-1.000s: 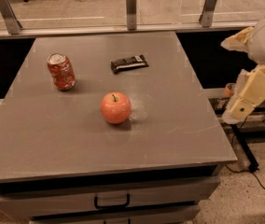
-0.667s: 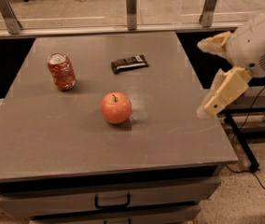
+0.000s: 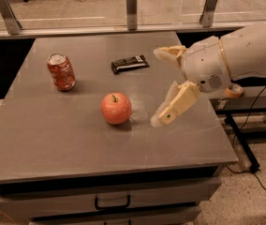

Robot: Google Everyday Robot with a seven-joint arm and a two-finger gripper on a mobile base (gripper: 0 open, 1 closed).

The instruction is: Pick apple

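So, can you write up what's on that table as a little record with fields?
table: grey, flat top
apple: red, stem up, near the middle, untouched
can: red, upright, behind and left of the apple
bar: dark wrapper, lying flat behind the apple
gripper: right of the apple, over the table, open, holding nothing
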